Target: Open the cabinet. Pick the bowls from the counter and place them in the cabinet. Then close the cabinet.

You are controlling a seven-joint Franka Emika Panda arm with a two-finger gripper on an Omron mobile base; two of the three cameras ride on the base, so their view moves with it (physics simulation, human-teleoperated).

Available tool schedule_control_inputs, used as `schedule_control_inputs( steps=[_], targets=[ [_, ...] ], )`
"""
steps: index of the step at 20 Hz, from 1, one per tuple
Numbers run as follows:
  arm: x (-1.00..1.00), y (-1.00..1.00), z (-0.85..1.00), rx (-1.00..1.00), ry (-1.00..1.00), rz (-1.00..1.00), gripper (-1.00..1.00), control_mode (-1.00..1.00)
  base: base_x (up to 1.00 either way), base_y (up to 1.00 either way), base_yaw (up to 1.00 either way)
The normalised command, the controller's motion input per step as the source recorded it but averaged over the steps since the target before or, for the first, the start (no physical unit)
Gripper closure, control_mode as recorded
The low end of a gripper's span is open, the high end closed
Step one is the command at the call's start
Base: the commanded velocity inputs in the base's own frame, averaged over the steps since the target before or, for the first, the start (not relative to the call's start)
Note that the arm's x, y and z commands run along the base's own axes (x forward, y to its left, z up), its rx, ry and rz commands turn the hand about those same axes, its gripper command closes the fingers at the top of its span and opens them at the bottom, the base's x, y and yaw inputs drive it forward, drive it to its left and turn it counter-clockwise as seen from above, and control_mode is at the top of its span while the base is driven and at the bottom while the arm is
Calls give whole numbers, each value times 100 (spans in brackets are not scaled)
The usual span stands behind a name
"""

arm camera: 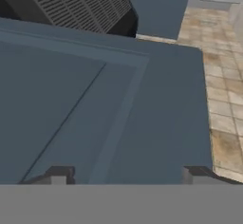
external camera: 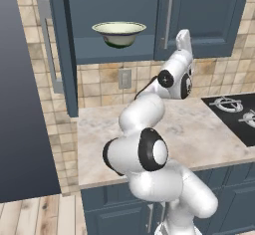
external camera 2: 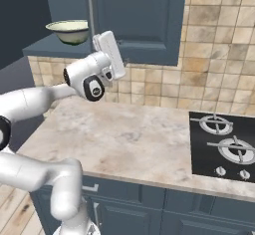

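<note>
The cabinet (external camera: 209, 15) hangs above the counter (external camera: 199, 129). Its left door (external camera: 62, 50) is swung open and its right door (external camera 2: 144, 20) is closed. One pale cream-green bowl (external camera: 119, 33) sits upright on the shelf inside, also seen in the right base view (external camera 2: 71, 30). My gripper (arm camera: 128, 175) is raised close in front of the closed right door, near its silver bar handle (external camera: 169, 17). It is open, its two fingertips (arm camera: 59, 175) wide apart with nothing between them. In the hand view the door's blue-grey panel (arm camera: 95, 99) lies just beyond them.
A black stovetop (external camera 2: 224, 144) with burners lies on the right of the counter. A tiled wall with an outlet (external camera: 124, 78) runs behind. A tall dark panel (external camera: 20, 89) stands to the left, and the open door juts out over the counter's left end.
</note>
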Motion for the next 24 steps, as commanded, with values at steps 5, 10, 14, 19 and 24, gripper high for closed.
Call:
schedule_control_inputs(
  steps=[5, 10, 14, 19, 24],
  targets=[
    [93, 0, 24, 0, 12, 0, -100, -100, 0, 0, 0],
    [84, 0, 9, 1, 6, 4, -100, -100, 0, 0, 0],
    [-14, 0, 49, 0, 7, 1, -100, -100, 0, 0, 0],
    [-69, 0, 64, 0, 3, 0, -100, -100, 0, 0, 0],
    [-62, 0, 50, 0, 7, 0, -100, -100, 0, 0, 0]
  ],
)
